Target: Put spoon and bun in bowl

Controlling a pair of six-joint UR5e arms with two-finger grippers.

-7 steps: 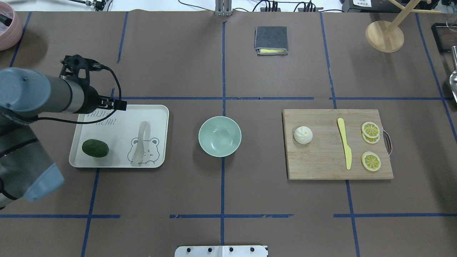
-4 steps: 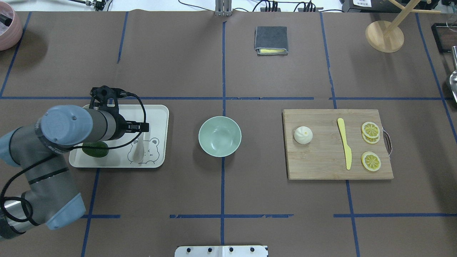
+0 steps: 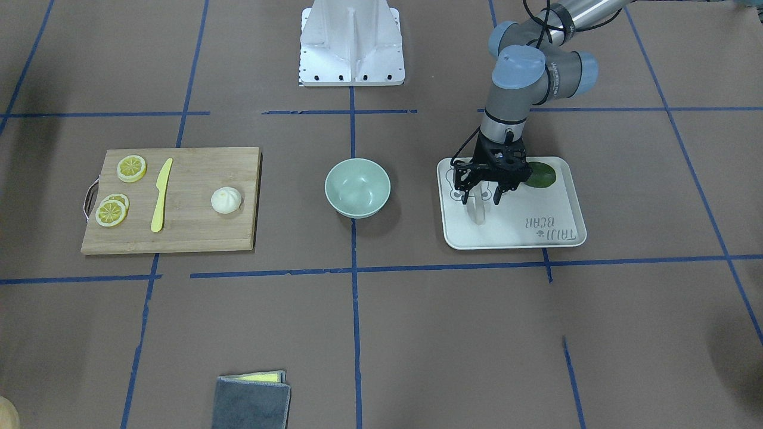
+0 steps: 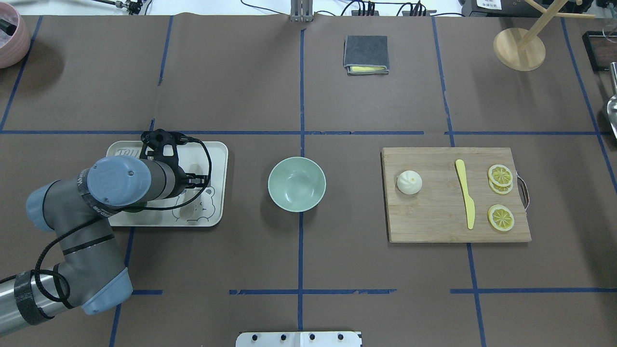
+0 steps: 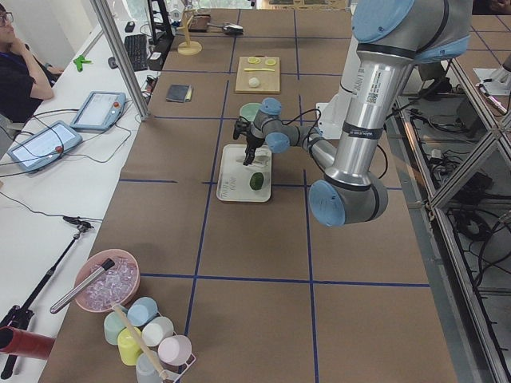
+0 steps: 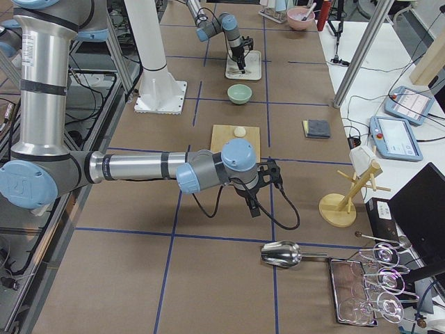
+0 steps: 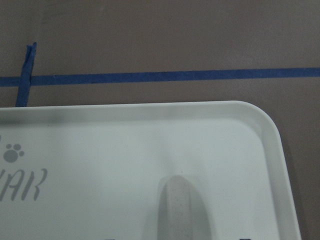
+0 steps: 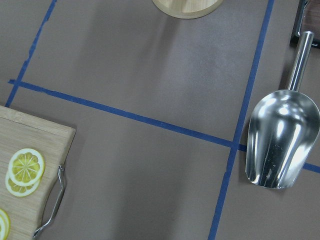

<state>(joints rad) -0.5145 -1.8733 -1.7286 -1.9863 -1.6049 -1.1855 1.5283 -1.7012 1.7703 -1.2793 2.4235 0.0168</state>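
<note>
The off-white spoon (image 3: 477,213) lies on the white bear-printed tray (image 3: 512,205), and its handle end shows in the left wrist view (image 7: 180,210). My left gripper (image 3: 481,194) is open and points down, low over the tray. Its fingers straddle the spoon's middle and are starting to close on it. In the overhead view the arm hides most of the spoon (image 4: 187,210). The mint-green bowl (image 4: 297,184) stands empty at the table's centre. The white bun (image 4: 409,182) sits on the wooden board (image 4: 434,226). My right gripper (image 6: 251,207) shows only in the exterior right view, and it is open and still.
A dark green avocado (image 3: 541,174) lies on the tray behind the left gripper. A yellow knife (image 4: 465,193) and lemon slices (image 4: 500,218) lie on the board. A folded grey cloth (image 4: 366,54), a wooden stand (image 4: 519,48) and a metal scoop (image 8: 282,145) are farther off.
My left arm has swung in from the table's left edge, and its gripper has moved across the tray to sit over the spoon. Spoon, bun and bowl have not moved.
</note>
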